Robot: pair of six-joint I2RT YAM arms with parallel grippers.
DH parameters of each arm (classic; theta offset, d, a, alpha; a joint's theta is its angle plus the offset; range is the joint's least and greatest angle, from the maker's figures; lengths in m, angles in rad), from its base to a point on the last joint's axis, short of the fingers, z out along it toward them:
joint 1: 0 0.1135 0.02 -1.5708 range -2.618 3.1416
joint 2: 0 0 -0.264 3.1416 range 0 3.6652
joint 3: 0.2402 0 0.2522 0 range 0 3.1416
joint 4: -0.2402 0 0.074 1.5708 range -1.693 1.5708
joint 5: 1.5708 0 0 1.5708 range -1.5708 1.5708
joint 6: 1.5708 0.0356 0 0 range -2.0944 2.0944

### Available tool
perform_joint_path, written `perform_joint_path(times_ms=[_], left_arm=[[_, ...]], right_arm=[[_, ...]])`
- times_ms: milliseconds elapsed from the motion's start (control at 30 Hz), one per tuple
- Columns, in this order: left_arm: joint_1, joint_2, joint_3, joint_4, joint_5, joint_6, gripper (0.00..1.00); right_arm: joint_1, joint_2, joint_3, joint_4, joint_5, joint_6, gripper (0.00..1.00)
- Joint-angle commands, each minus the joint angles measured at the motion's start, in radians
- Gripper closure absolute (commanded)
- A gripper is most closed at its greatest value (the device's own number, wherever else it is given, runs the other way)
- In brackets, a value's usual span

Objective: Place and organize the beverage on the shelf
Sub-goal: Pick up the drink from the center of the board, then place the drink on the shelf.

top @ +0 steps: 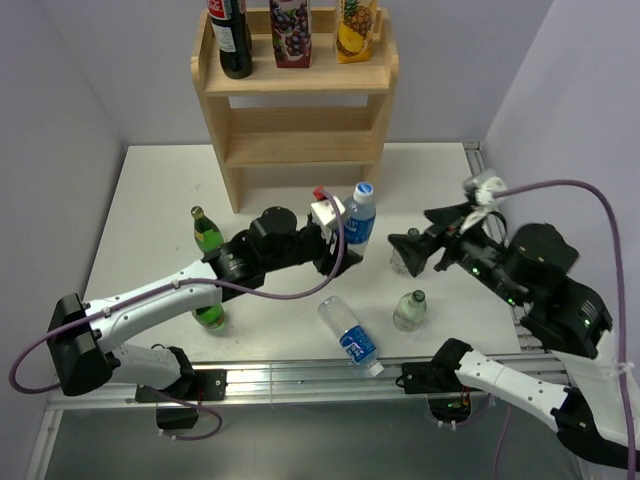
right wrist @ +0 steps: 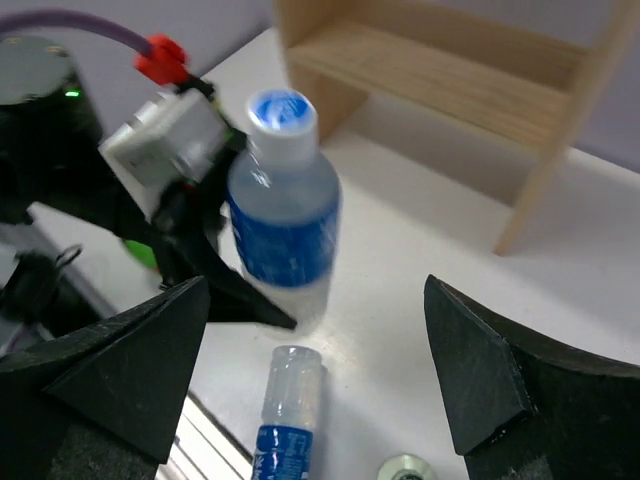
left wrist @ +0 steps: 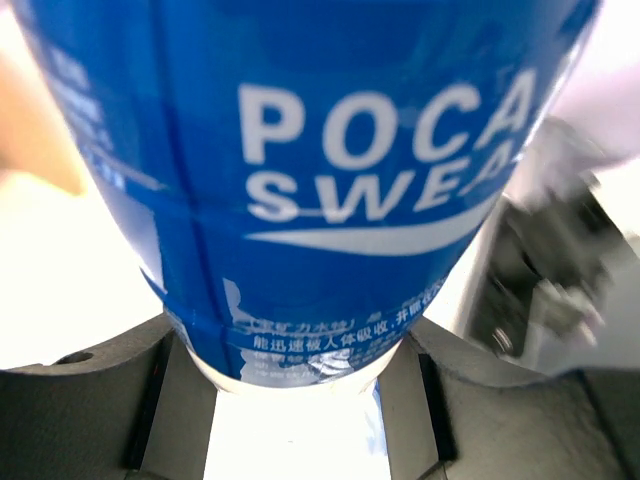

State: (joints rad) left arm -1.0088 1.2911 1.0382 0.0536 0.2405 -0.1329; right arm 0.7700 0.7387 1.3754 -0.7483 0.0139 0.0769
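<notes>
- Lavender walls close in a white counter, with both arm bases bolted along its near edge.
- At the back of the counter stands the shelf, light wood with three tiers; its two lower boards are bare.
- From where I stand, the left tool is reached out in front of the shelf and clamped on the lower part of a Pocari Sweat bottle, a finger on each side. The bottle is held upright above the counter, just short of the shelf's right foot.
- The right tool hangs off to the right of that bottle with its fingers spread wide and nothing between them.
- On the shelf's top board, left to right: a dark cola bottle with a red label, a purple carton printed with grapes, and a yellow carton printed with pineapple. I cannot read their lettering.
- The left wrist camera shows the held bottle's blue label with white letters "POCA" over "SWEA", cut off at the edge, and a line of small print below.
- A clear water bottle with a blue label lies on its side near the front edge.
- A small clear bottle with a green cap stands to its right.
- Two green bottles stand at the left, one in the open, one partly under the left arm.
</notes>
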Motion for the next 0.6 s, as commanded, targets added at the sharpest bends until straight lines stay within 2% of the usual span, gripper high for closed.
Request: perform_joint_path(times_ms=[0,67,167,367,567], left_arm=[[0.002,0.002,0.227,0.112,-0.281,-0.02,1.0],[0.004,0.02,0.3,0.066,-0.404,-0.017,1.0],[0.019,0.05,0.402,0.013,-0.522,-0.03,1.0],[0.079,0.135,0.664,-0.101,-0.647,-0.011,1.0],[0.15,0.237,0.903,-0.178,-0.698,0.027,1.0]], right_arm=[[0.006,-0.088,-0.03,0.058,0.28,0.105,0.05],[0.005,-0.143,-0.035,0.046,0.422,0.136,0.04],[0.006,-0.191,-0.039,0.015,0.518,0.158,0.02],[0.006,-0.208,-0.081,-0.017,0.509,0.176,0.02],[0.005,-0.217,-0.125,-0.02,0.491,0.182,0.03]])
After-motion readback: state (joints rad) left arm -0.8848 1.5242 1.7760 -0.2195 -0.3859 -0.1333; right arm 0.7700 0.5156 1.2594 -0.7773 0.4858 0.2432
